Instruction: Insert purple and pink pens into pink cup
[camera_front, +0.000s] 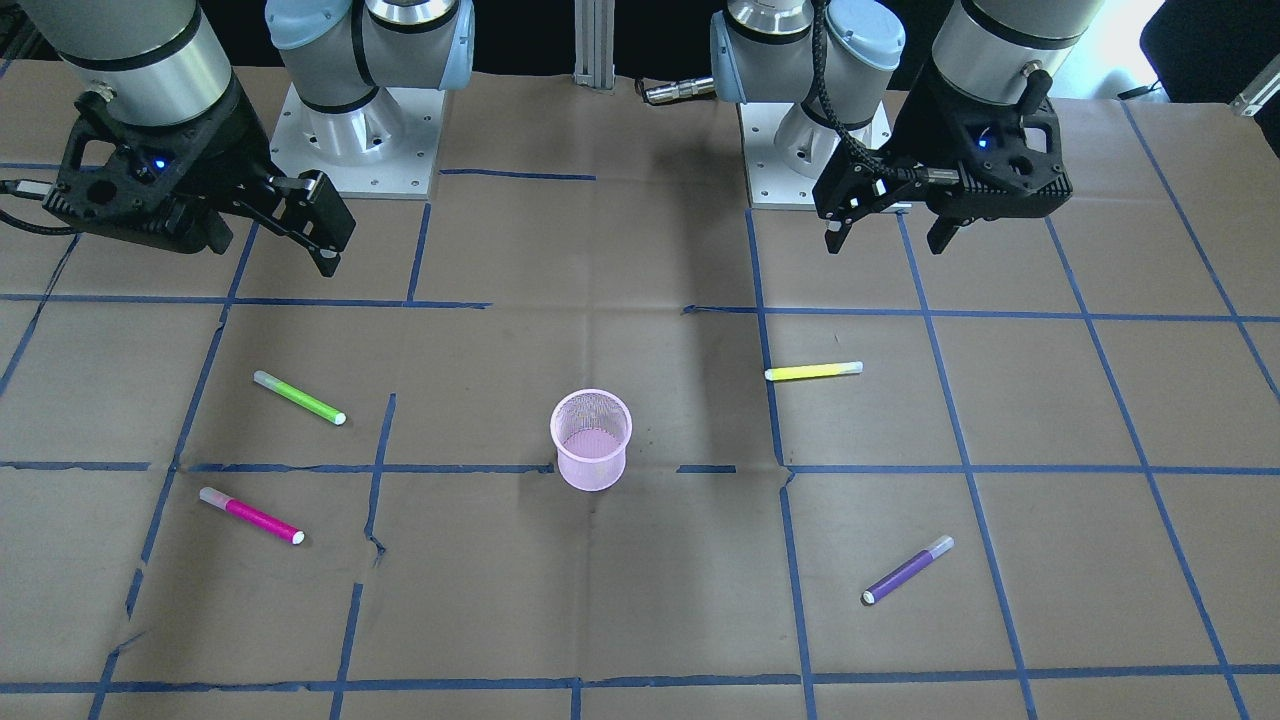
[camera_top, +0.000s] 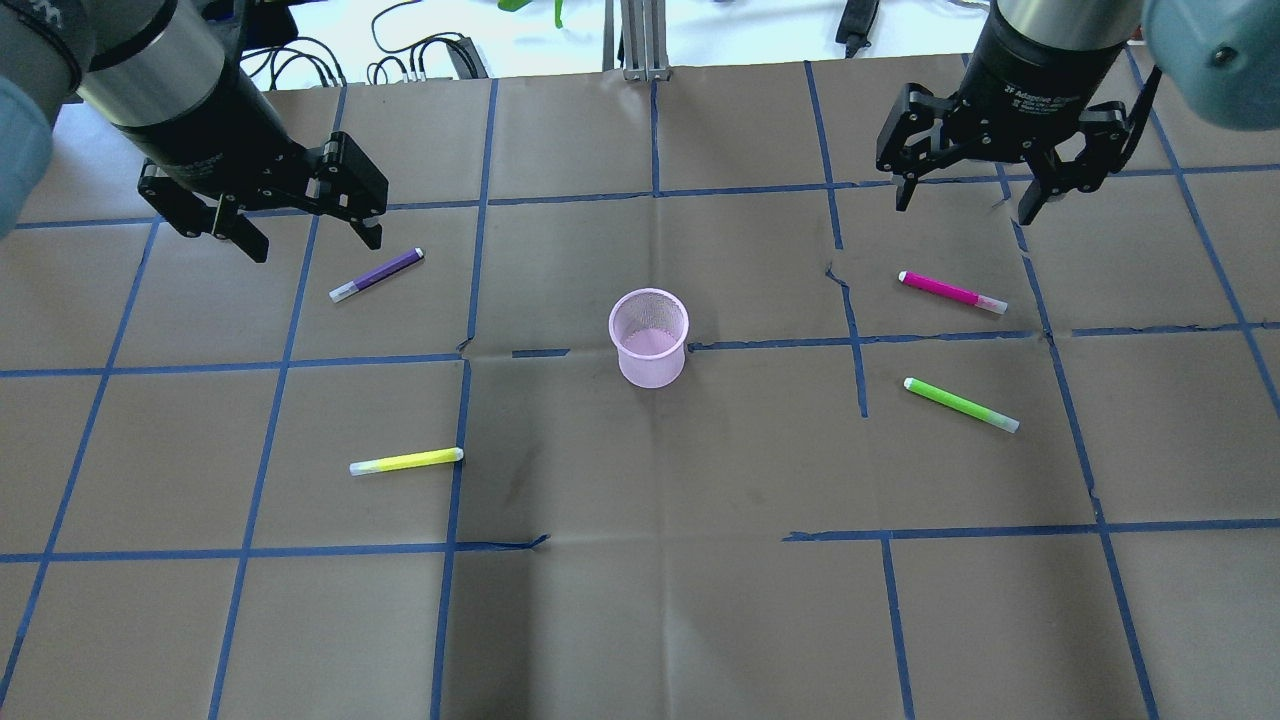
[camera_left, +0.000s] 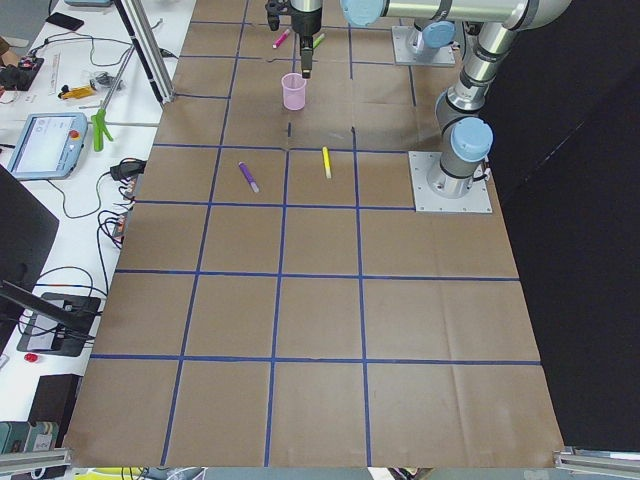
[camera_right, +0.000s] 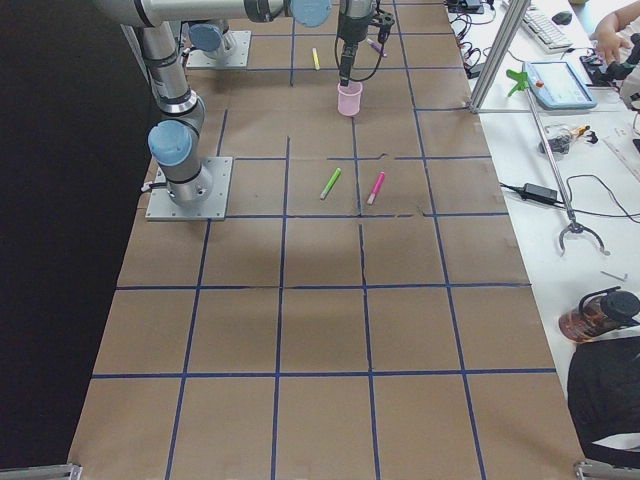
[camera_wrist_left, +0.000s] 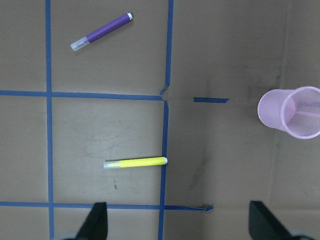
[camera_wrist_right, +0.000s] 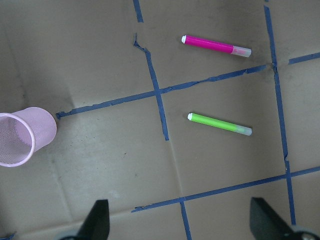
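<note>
I had my left gripper (camera_top: 313, 243) spread wide near the purple pen (camera_top: 377, 274), my right gripper (camera_top: 965, 210) likewise near the pink pen (camera_top: 952, 292), presumably one pen each. The pink cup (camera_top: 650, 365) stood empty between them.

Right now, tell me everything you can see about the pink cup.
The pink cup is a pale pink, see-through mesh pot, round, with an open top and a slightly narrowed waist. It stands upright near the middle of the paper-covered table, where a blue tape strip runs up to its base. It looks empty, and nothing touches it but the table.
</note>
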